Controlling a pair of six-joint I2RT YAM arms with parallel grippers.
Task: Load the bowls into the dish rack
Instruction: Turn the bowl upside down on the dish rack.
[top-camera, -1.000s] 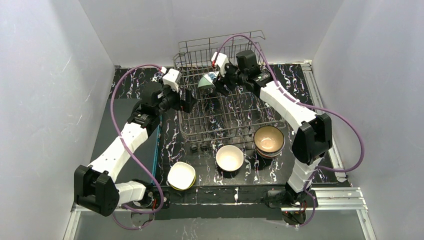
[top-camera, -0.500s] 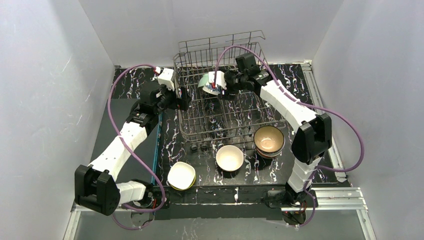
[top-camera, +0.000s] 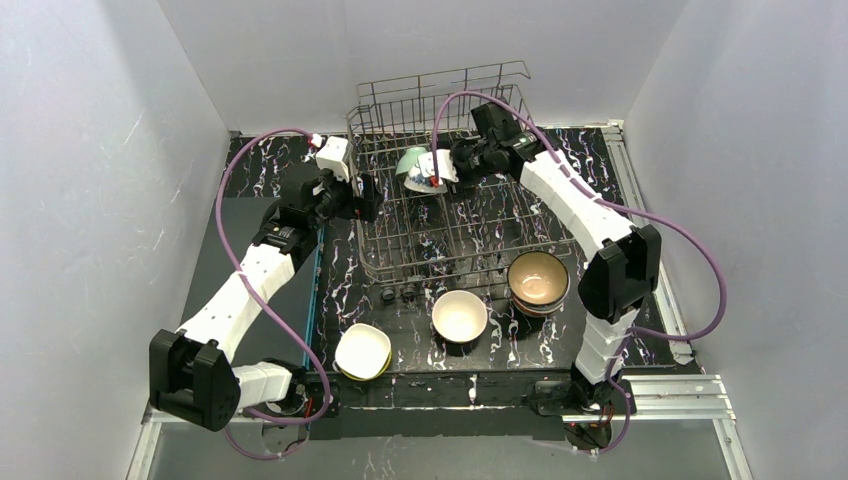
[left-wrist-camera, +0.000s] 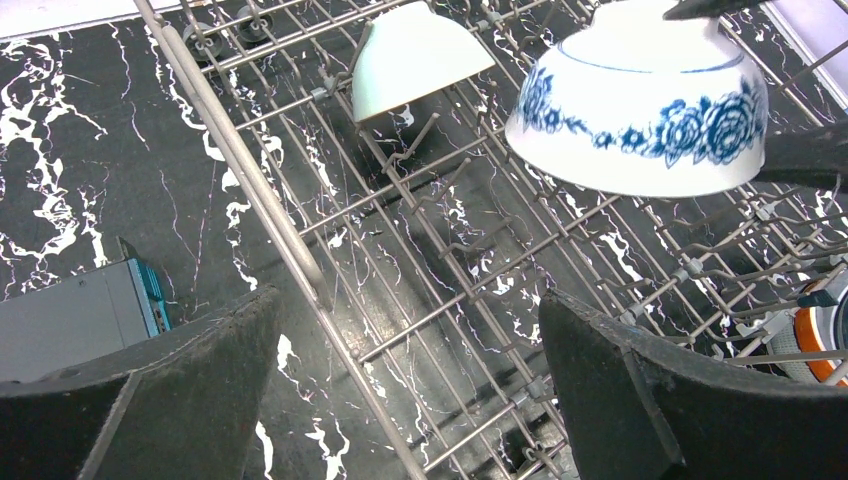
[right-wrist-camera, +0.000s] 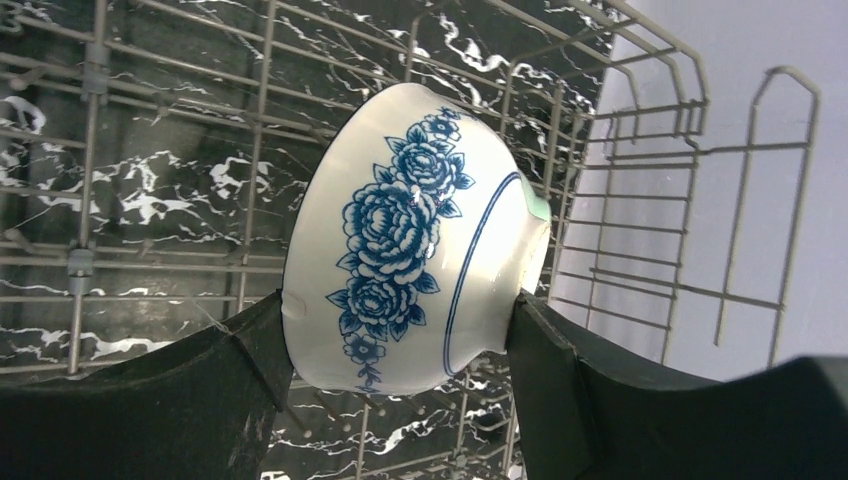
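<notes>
Blue-patterned bowl (right-wrist-camera: 400, 260) clamped by right gripper (right-wrist-camera: 395, 335) over dish rack (left-wrist-camera: 245, 170) (left gripper (left-wrist-camera: 400, 370) gaping).

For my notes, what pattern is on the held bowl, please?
White bowl, blue flowers; right wrist view.

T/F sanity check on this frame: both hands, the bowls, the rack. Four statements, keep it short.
1. The right hand grips the blue-patterned bowl. True.
2. The left hand holds a bowl. False: it is open and empty, over the edge of the dish rack.
3. A mint bowl is already in the dish rack. True.
4. Every bowl is in the rack. False: a yellow-green bowl, a white bowl and a tan bowl sit on the table in front of it.
</notes>
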